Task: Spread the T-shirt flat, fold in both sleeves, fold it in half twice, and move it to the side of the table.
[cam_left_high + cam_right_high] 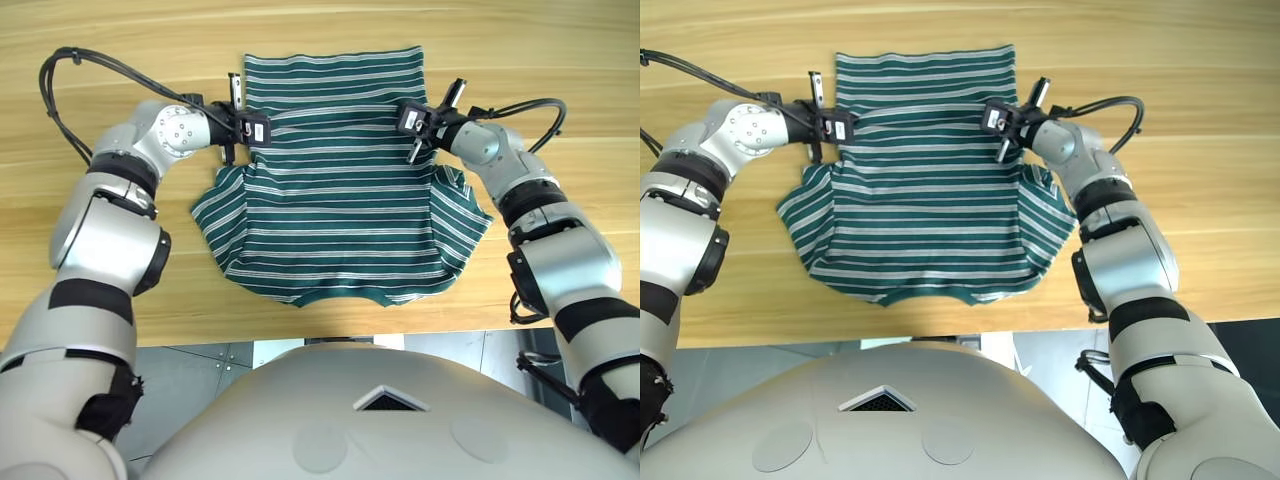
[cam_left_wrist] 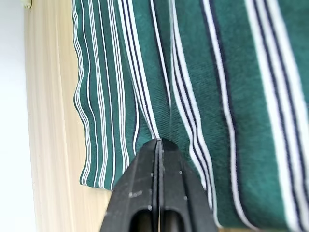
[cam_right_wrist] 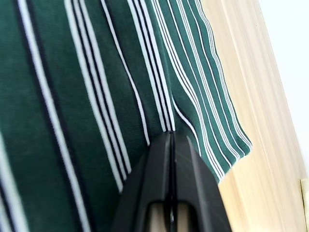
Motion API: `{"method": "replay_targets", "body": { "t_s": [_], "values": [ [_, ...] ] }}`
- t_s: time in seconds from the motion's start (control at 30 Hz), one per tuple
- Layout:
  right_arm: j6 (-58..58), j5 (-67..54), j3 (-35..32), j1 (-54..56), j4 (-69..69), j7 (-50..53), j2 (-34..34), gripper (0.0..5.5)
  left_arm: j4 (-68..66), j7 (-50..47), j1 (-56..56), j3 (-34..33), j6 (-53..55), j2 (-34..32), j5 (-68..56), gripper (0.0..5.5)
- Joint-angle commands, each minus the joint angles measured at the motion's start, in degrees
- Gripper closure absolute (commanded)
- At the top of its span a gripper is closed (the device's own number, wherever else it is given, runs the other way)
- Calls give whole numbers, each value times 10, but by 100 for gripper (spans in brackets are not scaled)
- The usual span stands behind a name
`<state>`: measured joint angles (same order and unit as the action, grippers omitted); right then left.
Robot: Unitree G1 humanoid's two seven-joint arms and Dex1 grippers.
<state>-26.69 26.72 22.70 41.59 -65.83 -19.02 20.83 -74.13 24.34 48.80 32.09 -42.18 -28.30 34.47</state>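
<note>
Nearest us, the shirt [image 1: 335, 200] lay collar-first at the worktop [image 1: 560, 60] edge, sleeves splayed and unfolded. Farther out, our left hand [image 1: 241, 129] and right hand [image 1: 419, 124] each clamped a side edge, we judged to tug the cloth flat.

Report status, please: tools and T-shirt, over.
Left tool shut on T-shirt, left edge. Right tool shut on right edge. T-shirt spread on table, sleeves not yet folded.
</note>
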Motion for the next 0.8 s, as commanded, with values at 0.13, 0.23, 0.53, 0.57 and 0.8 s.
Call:
{"method": "replay_targets", "body": {
  "t_s": [0.13,0.23,0.53,0.57,0.8],
  "values": [
    [-40,-24,-17,-13,33,2,-4,548,5,-70,14,-22,-5,18,-1,550],
    [-78,-46,-33,-20,58,7,-9,548,4,-112,28,-22,4,23,8,550],
    [-123,-184,-125,-66,184,-36,0,550,48,66,1,-123,-130,-15,-169,507],
    [-120,-194,-132,-77,200,-46,10,550,67,128,-13,-132,-150,-31,-207,491],
    [-92,-227,-172,-128,252,-78,60,550,285,362,-177,-144,-144,-243,-349,387]
  ]
}}
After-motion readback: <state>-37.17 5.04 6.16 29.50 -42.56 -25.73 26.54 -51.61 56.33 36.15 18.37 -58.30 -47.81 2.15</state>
